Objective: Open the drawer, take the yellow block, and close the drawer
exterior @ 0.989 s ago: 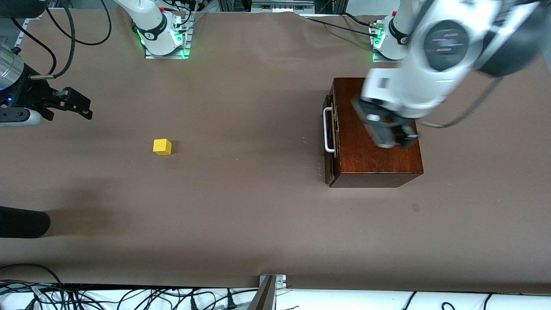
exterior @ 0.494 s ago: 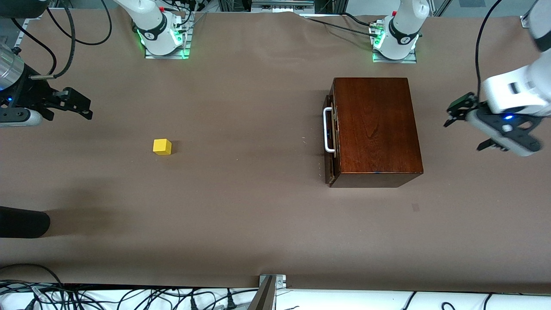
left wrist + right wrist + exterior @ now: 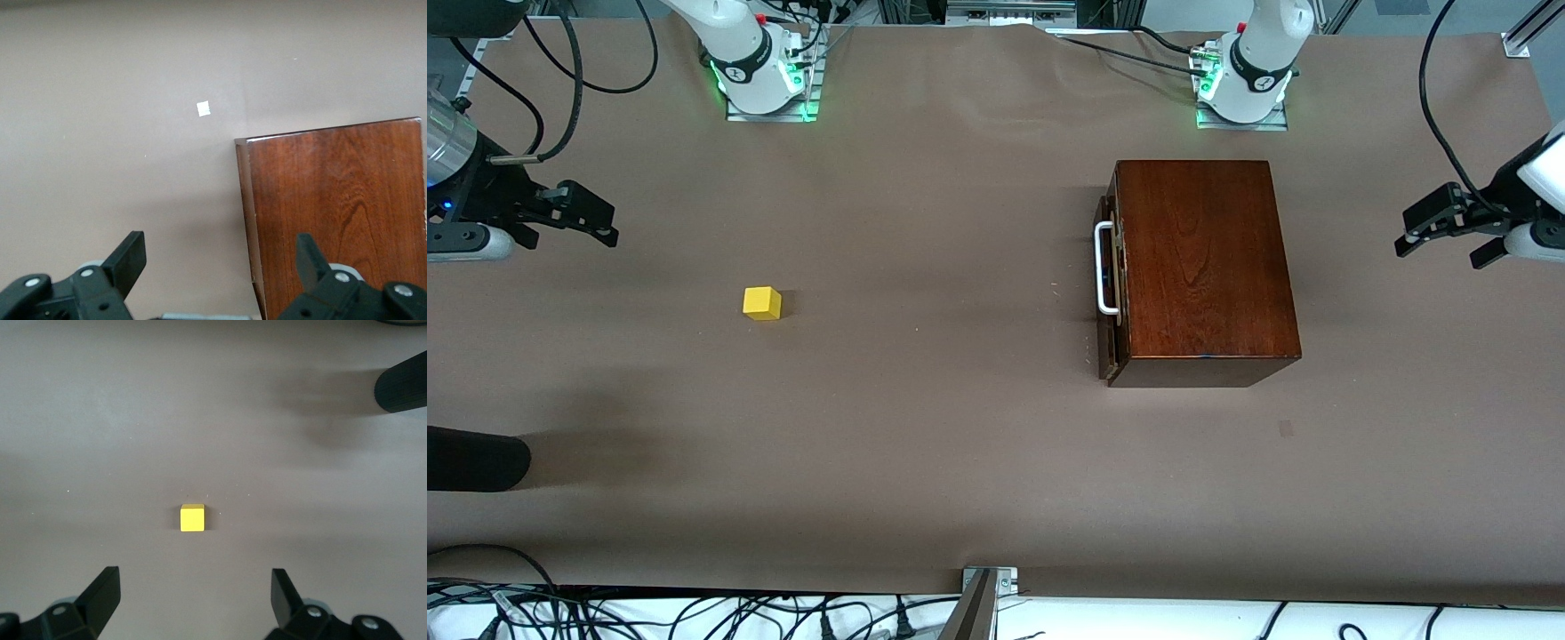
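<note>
The glossy dark brown box [image 3: 1200, 267] stands at the left arm's end of the table. Its drawer [image 3: 1112, 302] is pushed in, and the white handle [image 3: 1103, 267] faces the right arm's end. The yellow block [image 3: 762, 303] sits on the bare table toward the right arm's end. My left gripper [image 3: 1440, 252] is open and empty over the table beside the box, on the side away from the handle. The left wrist view shows its gripper [image 3: 220, 240] and the box top [image 3: 333, 213]. My right gripper [image 3: 609, 224] is open and empty, waiting near the block. The right wrist view shows its gripper [image 3: 195, 572] and the block [image 3: 192, 518].
A dark rounded object [image 3: 471, 458] lies at the table's edge at the right arm's end, nearer the front camera than the block; it also shows in the right wrist view [image 3: 400, 390]. A small pale mark [image 3: 203, 108] is on the table near the box.
My left arm has swung off the box top toward the left arm's end of the table. The box, block and right arm have not moved.
</note>
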{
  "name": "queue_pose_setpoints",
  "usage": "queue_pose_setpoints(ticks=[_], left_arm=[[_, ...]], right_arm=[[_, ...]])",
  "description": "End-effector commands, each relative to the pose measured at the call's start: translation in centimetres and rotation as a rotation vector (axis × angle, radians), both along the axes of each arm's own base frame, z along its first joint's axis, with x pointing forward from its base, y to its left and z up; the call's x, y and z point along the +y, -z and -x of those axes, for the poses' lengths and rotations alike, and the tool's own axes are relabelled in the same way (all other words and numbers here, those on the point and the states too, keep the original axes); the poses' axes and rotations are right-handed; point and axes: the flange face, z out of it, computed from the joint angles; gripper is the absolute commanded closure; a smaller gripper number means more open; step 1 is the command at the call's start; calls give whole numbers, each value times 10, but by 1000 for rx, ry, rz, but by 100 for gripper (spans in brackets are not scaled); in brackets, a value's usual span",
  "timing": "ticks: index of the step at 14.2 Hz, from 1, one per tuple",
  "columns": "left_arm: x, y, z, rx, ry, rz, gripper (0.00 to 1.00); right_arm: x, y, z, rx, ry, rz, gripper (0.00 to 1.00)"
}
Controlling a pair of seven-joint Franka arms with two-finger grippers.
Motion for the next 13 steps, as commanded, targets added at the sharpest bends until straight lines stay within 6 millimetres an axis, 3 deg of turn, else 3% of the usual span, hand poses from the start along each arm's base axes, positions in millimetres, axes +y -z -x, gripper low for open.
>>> queue_pose_setpoints(ticks=[1, 13], left_arm=[[1, 1, 5, -2, -35, 9, 0], [-5, -2, 13, 21, -11, -25, 0]], right_arm=[[-2, -4, -1, 3, -4, -13, 0], [-5, -4, -1, 3, 0, -12, 0]])
